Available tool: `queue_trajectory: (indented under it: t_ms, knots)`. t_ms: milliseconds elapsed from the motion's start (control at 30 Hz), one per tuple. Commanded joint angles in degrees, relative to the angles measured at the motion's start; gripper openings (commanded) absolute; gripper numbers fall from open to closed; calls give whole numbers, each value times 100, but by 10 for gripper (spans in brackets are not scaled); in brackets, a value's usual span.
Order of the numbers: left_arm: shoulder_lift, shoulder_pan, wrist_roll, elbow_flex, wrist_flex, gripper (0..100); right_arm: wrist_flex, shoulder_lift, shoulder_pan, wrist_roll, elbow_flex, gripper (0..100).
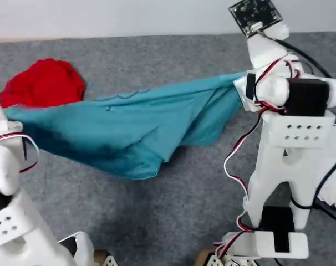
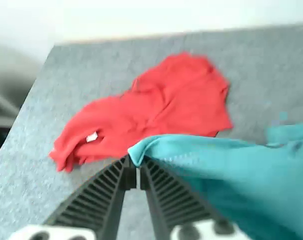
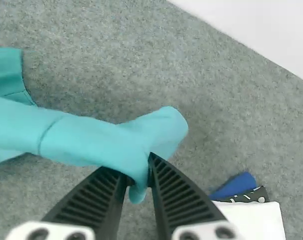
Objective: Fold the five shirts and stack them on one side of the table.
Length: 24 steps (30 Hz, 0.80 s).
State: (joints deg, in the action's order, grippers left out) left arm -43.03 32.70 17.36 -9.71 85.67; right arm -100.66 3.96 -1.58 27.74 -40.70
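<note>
Left wrist view puts my left pincer (image 2: pixel 134 167) right up front. Its two ribbed black jaws are pressed nearly together, nipping a corner of the teal shirt (image 2: pixel 231 175). My right pincer (image 3: pixel 139 176) is likewise clamped on that shirt, with a rounded fold of the cloth bulging out past its tips.

Between the two grips the teal shirt hangs stretched across the middle of the table (image 1: pixel 173 216). It is raised at both ends and sags in loose folds toward the surface, its lower edge drooping on the near side.

Just beyond my left pincer lies the red shirt (image 2: pixel 156 115), crumpled and unfolded, on the table near its far left corner. In the high view the teal cloth overlaps its near edge.

Close to my right pincer are a blue object (image 3: pixel 235 184) and a white block (image 3: pixel 249 220), with a dark speckled strip between them. I cannot tell what they are.

The table is covered in a rough grey, felt-like material, with a thin tan strip (image 1: pixel 24 39) along its far edge. Behind it rises a plain pale wall (image 1: pixel 129 16). Past the table's left edge the room is a blur of grey and dark shapes that I cannot make out.
</note>
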Motion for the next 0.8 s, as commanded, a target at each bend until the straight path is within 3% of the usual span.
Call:
queue_trajectory:
  t_ms: [0,167,300,500,700,767]
  knots:
    - [-105,193,273,-198,-158,98,-207,233,75,70,-290,10]
    - [-105,123,281,-523,-308,193,-207,163,-303,88,-264,10]
    - [-105,0,290,-989,-774,197,-207,-31,-760,281,-264,10]
    - [-149,-149,290,-1393,-730,193,-207,-224,-1314,273,-290,10]
    - [-158,-132,264,-1754,-730,14,-163,-215,-1631,255,-1064,10]
    - [-158,-105,246,-1877,-686,9,-127,-224,-1903,273,-1389,10]
